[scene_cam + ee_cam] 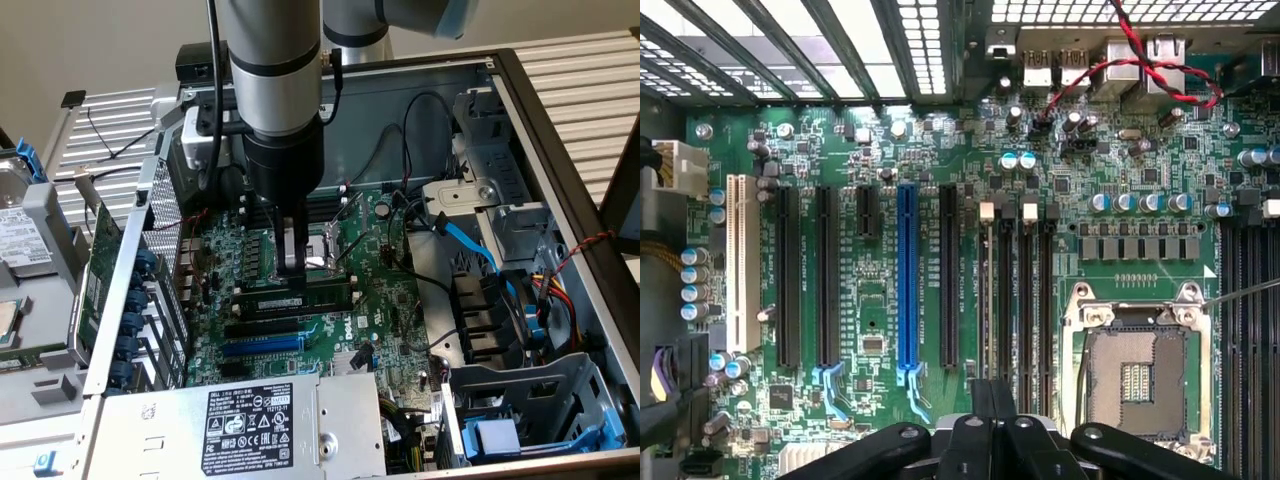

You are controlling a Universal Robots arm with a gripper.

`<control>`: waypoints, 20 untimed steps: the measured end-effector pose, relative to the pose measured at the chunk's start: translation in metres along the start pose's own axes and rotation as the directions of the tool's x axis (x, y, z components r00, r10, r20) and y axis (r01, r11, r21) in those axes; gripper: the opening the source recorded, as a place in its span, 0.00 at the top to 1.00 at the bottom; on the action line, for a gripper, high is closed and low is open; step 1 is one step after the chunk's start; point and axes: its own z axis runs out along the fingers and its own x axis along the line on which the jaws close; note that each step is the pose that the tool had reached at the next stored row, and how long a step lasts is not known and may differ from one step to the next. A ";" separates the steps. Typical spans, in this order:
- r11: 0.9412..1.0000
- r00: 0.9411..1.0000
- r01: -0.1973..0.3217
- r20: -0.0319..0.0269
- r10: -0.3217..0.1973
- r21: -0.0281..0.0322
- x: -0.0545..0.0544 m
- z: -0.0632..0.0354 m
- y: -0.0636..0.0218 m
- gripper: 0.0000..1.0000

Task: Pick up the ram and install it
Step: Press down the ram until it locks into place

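The ram [305, 295], a narrow green stick with black chips, stands on edge in a memory slot of the motherboard [390, 300], between the processor socket and the black expansion slots. My gripper [291, 268] reaches straight down from the arm, its fingers shut on the stick's top edge near its middle. In the wrist view the gripper [990, 410] is closed, and the ram [985, 300] runs edge-on away from it along the outermost of several parallel memory slots [1025, 300].
The open processor socket [325, 250] lies just behind the gripper. Black and blue expansion slots [262, 345] sit in front, then the power supply [250, 420]. Loose cables [470, 245] and a drive cage [530, 400] crowd the exterior view's right. A green card [100, 250] stands outside the case.
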 end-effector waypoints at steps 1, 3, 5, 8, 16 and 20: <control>1.000 1.000 0.000 0.000 0.000 0.000 0.000 0.0000 0.0009 0.90; 1.000 1.000 0.000 0.000 0.000 0.000 0.000 0.0000 0.0011 0.90; 1.000 1.000 0.000 0.000 0.000 0.000 0.000 0.0002 0.0012 0.90; 1.000 1.000 0.000 0.000 0.000 0.000 0.000 0.0006 0.0018 0.90; 1.000 1.000 0.000 0.000 0.000 0.001 -0.002 0.0030 0.0022 0.90; 1.000 1.000 0.000 0.000 0.000 0.002 -0.003 0.0042 0.0022 0.90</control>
